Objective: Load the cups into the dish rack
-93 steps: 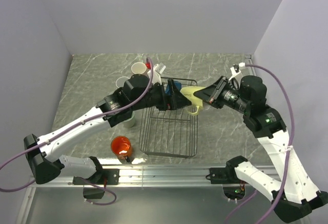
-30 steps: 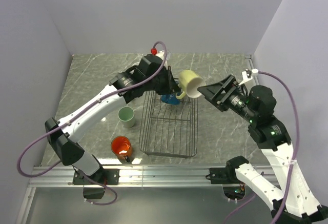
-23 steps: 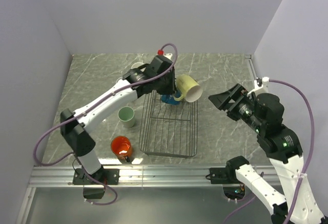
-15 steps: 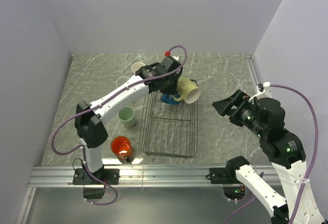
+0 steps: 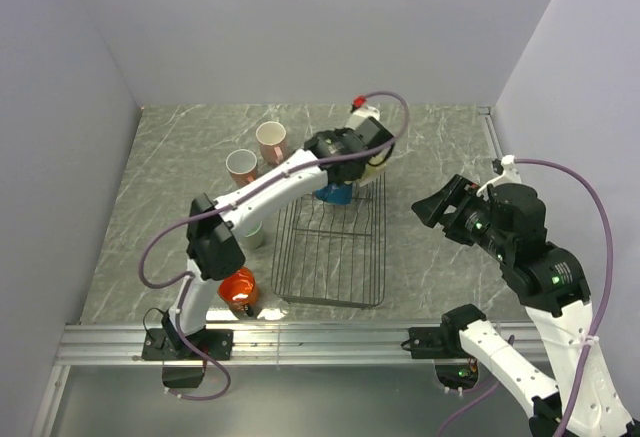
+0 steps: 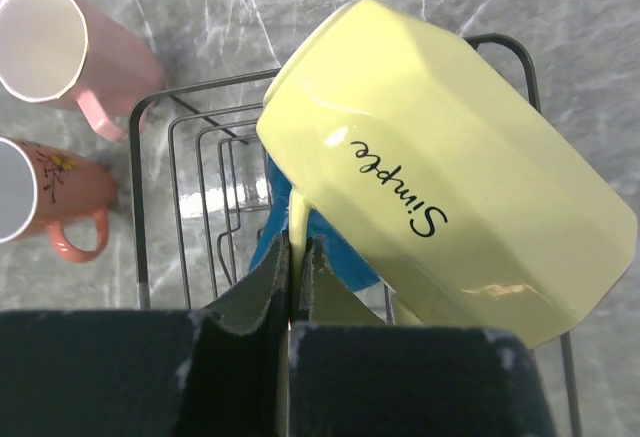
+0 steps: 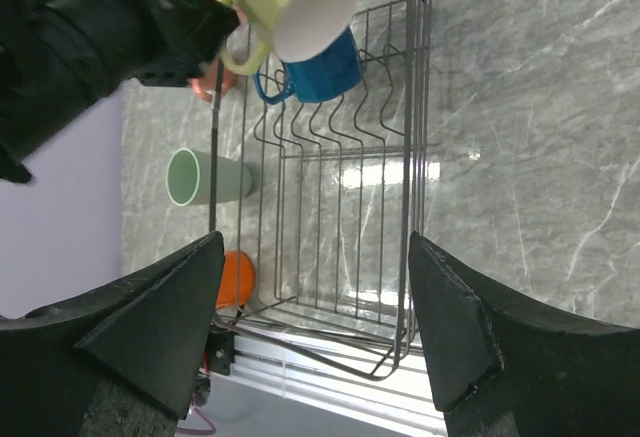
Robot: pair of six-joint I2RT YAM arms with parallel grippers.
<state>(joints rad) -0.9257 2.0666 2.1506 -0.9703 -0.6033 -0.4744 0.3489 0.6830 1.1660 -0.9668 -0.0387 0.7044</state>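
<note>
My left gripper (image 6: 297,254) is shut on the handle of the pale yellow cup (image 6: 450,207), which hangs tilted over the far end of the black wire dish rack (image 5: 330,257). A blue cup (image 5: 333,195) lies in the rack just below it. Two pink cups (image 5: 272,138) (image 5: 241,165) stand left of the rack's far end. A mint green cup (image 7: 205,177) and an orange cup (image 5: 237,285) stand by its left side. My right gripper (image 7: 310,327) is open and empty, in the air to the right of the rack.
The left arm stretches diagonally from the near left across the rack's far left corner. A metal rail (image 5: 330,335) runs along the table's near edge. Bare marble table (image 5: 440,147) lies right of the rack.
The right gripper has drawn back to the right, away from the yellow cup. The left gripper has brought the cup lower, over the rack's far end.
</note>
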